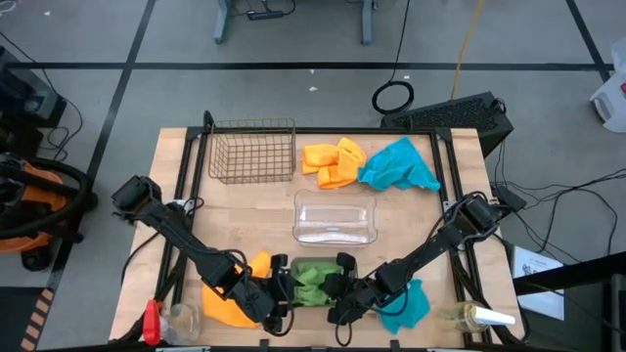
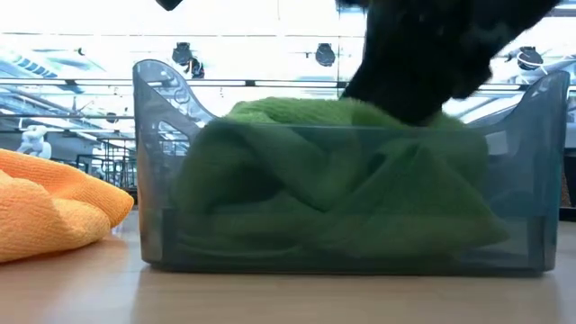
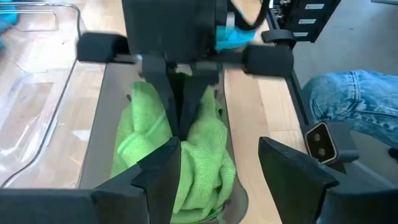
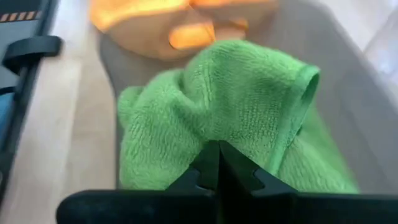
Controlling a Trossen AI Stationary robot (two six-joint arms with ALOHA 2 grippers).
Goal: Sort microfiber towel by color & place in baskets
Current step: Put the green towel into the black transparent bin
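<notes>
High view: both arms are meeting at the near edge of the counter (image 1: 235,200), the left hand (image 1: 281,293) and right hand (image 1: 337,290) flanking the grey tray (image 1: 315,262) holding green towels (image 1: 311,282). Orange towels (image 1: 333,162) and a teal towel (image 1: 396,166) are lying beside the wire basket (image 1: 252,151).

Low view: green cloth is mounding over the tray rim.

Left wrist view: the left hand's fingers (image 3: 158,180) are standing apart, gripping nothing.

Right wrist view: the right hand (image 4: 217,163) is sitting fully closed against the green towel.
</notes>
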